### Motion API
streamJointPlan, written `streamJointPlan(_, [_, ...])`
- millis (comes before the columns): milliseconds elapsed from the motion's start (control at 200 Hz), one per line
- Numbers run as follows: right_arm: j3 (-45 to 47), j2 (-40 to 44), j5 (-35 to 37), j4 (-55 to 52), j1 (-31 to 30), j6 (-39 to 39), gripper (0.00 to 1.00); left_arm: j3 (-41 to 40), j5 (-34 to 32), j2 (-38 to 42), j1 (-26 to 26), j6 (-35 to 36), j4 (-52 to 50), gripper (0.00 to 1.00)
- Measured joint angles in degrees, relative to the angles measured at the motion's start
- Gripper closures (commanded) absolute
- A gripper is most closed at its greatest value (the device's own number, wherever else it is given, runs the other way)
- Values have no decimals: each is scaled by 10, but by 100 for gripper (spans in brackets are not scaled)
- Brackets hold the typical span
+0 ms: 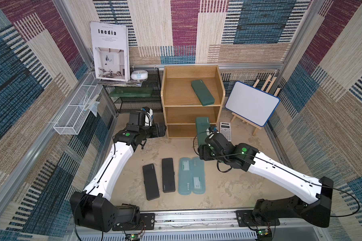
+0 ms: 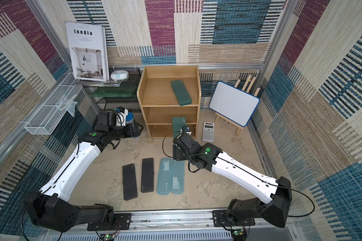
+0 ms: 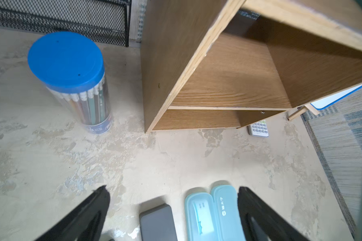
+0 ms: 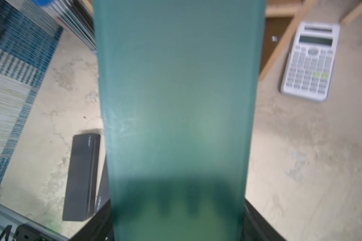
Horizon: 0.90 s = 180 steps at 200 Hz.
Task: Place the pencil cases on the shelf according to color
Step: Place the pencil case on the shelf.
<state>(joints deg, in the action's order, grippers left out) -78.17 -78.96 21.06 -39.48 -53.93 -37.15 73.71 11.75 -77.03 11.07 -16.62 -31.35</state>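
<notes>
Right wrist view: right claw [image 4: 178,227] clamps the dark green case [image 4: 176,94] by one end, before the shelf [image 1: 176,98]; we should lift it level onto the top tier, beside the other green case [image 1: 202,92].

White arms [image 1: 119,162], black fingers [image 3: 100,200], green dots [image 1: 127,134]
</notes>
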Motion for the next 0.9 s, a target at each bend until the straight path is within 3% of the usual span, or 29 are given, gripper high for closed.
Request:
streamJointPlan(260, [-289,-184,19,-8,27,109,33,-10,-12,11,-1,-12,0,0])
streamJointPlan(566, [-614,-403,11,-44,82,185,32,-11,-8,12,-2,-15,0,1])
streamJointPlan(902, [-628,-449,-3,62,125,214,29,-15,17,-3,-3,-32,2,1])
